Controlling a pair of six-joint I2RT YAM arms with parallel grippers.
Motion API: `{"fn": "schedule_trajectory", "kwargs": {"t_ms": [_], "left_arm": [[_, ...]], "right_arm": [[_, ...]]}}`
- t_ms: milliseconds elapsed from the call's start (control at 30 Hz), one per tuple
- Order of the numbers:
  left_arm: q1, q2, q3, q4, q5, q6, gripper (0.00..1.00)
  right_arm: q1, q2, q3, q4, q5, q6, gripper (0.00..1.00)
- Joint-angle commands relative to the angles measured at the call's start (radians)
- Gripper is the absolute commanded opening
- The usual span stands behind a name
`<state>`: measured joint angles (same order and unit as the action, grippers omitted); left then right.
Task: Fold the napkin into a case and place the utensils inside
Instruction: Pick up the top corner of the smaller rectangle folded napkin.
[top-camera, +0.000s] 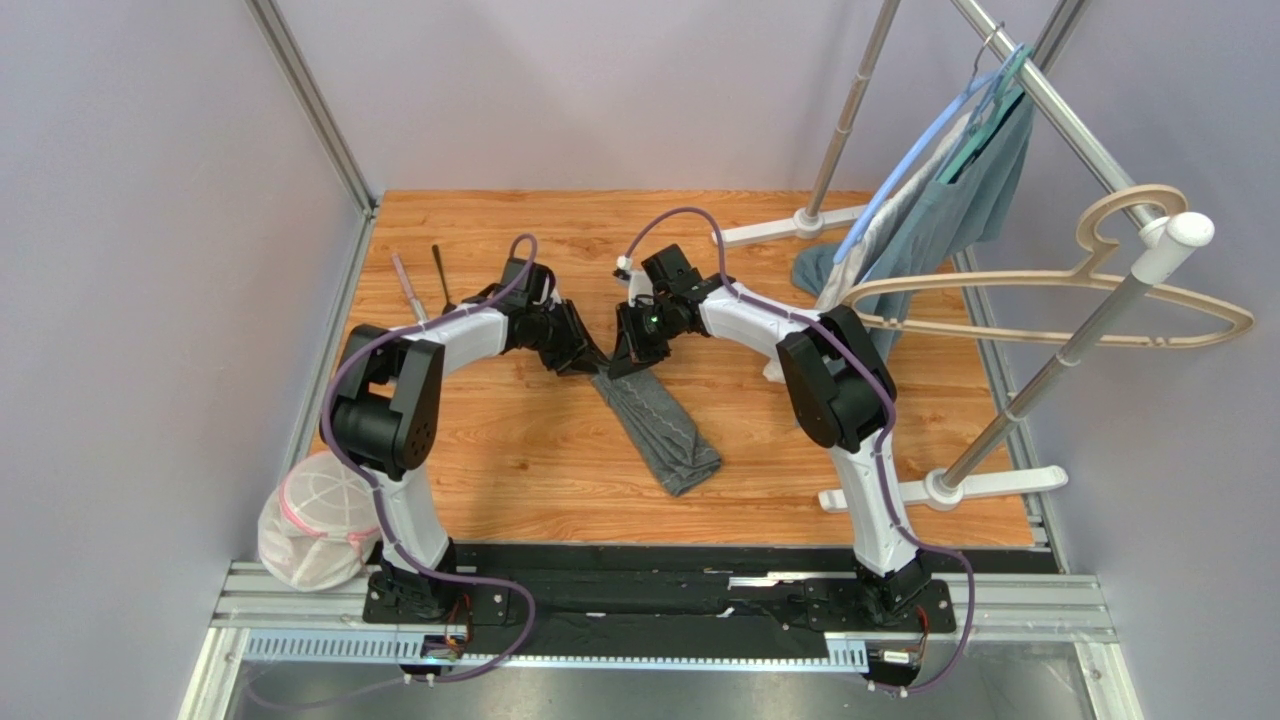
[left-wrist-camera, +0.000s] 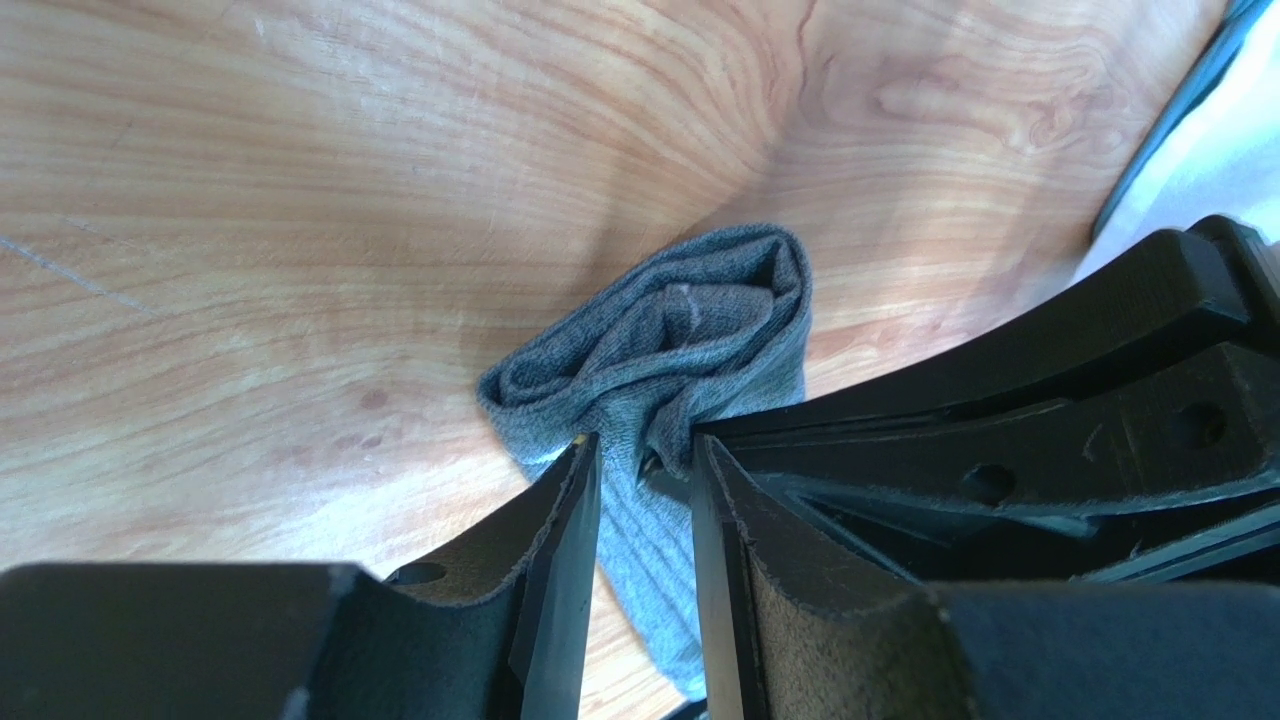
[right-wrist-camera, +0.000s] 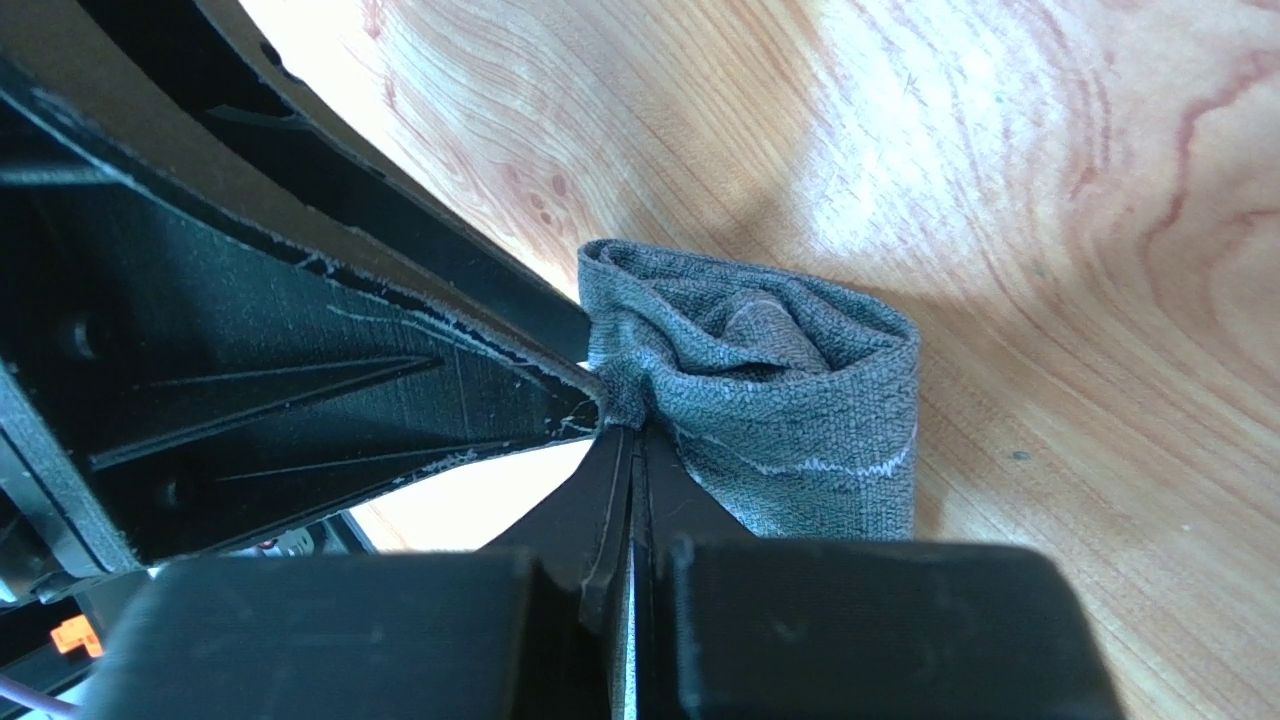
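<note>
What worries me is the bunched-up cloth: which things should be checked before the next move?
1. Right gripper shut on the napkin end: ok.
2. Left gripper closed on the cloth: not yet, its fingers are part open.
3. Napkin lies flat as a narrow case: not ok, the held end is rolled and bunched.
4. Knife and spoon lie clear of both arms: ok.
5. Utensils inside the napkin: not ok, not yet done.
6. Pocket opening ready: cannot tell.
</note>
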<state>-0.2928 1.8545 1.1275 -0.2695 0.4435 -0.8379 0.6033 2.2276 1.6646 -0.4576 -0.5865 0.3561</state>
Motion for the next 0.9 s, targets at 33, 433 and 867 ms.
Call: {"fn": "schedule_trajectory", "kwargs": {"t_ms": [33,433,867], "left_arm": [[0.004,-0.047,-0.037,0.087,-0.008,-0.049,0.38],[0.004,-0.035,-0.038,0.085,0.000,-0.047,0.46],[0.004,-0.012,0.011,0.050,-0.002,-0.020,0.18]], "right_arm": [[0.003,-0.042,-0.017,0.025,-0.026,-0.023,0.00],[0.004,-0.043,-0.009,0.027,-0.059,-0.037,0.00],[0.006,-0.036,-0.017,0.042,-0.090,-0.043,0.06]]}}
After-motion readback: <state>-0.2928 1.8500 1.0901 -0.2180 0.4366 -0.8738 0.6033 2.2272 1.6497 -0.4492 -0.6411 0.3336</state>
